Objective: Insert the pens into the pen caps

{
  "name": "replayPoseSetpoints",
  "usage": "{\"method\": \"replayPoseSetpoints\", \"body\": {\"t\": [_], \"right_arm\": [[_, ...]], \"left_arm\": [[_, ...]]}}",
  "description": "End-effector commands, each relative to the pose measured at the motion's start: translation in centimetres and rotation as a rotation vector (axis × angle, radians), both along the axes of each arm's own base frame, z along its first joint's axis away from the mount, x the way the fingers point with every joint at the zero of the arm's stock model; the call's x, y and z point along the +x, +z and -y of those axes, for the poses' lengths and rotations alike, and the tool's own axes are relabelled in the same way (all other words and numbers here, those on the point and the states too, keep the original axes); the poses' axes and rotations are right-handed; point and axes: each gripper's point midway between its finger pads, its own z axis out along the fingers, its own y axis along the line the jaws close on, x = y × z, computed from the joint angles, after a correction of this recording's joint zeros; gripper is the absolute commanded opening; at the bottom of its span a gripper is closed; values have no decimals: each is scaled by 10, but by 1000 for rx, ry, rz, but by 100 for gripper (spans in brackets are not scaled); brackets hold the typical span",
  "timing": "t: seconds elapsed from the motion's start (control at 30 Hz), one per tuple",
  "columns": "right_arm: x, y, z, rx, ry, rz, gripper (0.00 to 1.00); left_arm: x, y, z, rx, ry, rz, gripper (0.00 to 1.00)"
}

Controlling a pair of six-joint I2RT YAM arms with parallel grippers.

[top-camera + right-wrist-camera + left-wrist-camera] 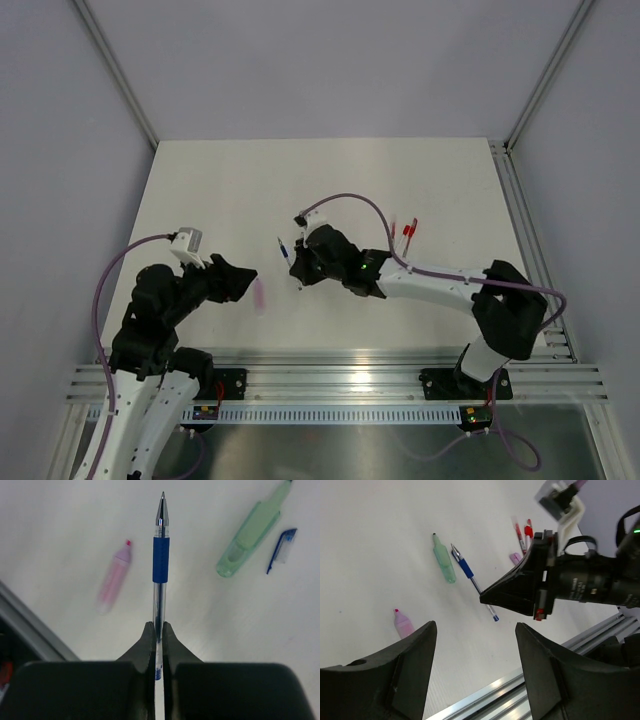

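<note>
1. Top view: the right claw [301, 270] sits low over the middle of the bench [200, 190], clenched. The left claw [243, 281] hovers to its left, just beside a pale pink highlighter [260, 293]. Two red pens [405, 232] lie well apart from both, toward the right edge.
2. Left wrist view: the left claw [476, 630] is released, its jaws wide with nothing between them. Ahead lie the pale pink highlighter, a pale green highlighter [444, 561] and the blue pen [468, 572]. The pen is raised off the bench, with the right claw pinching its clear barrel near the rear end. A small pink piece [515, 557] lies beside the red pens.
3. Right wrist view: the right claw grasps the blue pen by the rear barrel, tip pointing away. The pen looks light, stiff and slick, so it may pivot in so thin a pinch. A hold nearer the rubber grip would likely steady it.
4. Same view, containers: a blue clip cap [281, 550] lies just beside the green highlighter, with no pen in it.
</note>
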Motion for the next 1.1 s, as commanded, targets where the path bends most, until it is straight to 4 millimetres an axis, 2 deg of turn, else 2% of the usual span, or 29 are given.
{"method": "replayPoseSetpoints", "body": {"t": [0.0, 0.03, 0.07, 0.1, 0.17, 0.2, 0.27, 0.3, 0.37, 0.5, 0.8, 1.07], "right_arm": [[-5, 79, -25, 385, -34, 38, 0], [-8, 84, -25, 424, -45, 21, 0], [-9, 100, -26, 486, -46, 34, 0], [-12, 95, -23, 500, -51, 18, 0], [-16, 111, -24, 586, -56, 7, 0], [-18, 109, -21, 594, -60, 0, 0], [-18, 120, -21, 654, -75, 2, 0], [-19, 115, -18, 658, -81, -4, 0], [-20, 123, -17, 701, -91, -8, 0], [-22, 130, -14, 756, -102, -20, 0], [-30, 141, -20, 813, -78, -31, 0], [-37, 140, -27, 815, -56, -44, 0]], "left_arm": [[-1, 21, 21, -95, -101, 47, 65], [-1, 19, 25, -115, -118, 38, 64], [-2, 18, 29, -136, -131, 32, 63], [-2, 15, 36, -183, -158, 18, 62], [-2, 10, 43, -229, -189, 3, 58], [-1, 13, 50, -268, -221, 2, 55], [-2, 5, 55, -294, -245, -30, 52], [-2, 6, 58, -308, -262, -28, 50], [-1, 1, 58, -310, -258, -37, 49], [-2, 0, 61, -316, -282, -53, 40], [-1, -16, 69, -349, -325, -125, 39], [-2, -8, 72, -373, -350, -89, 38]]}}
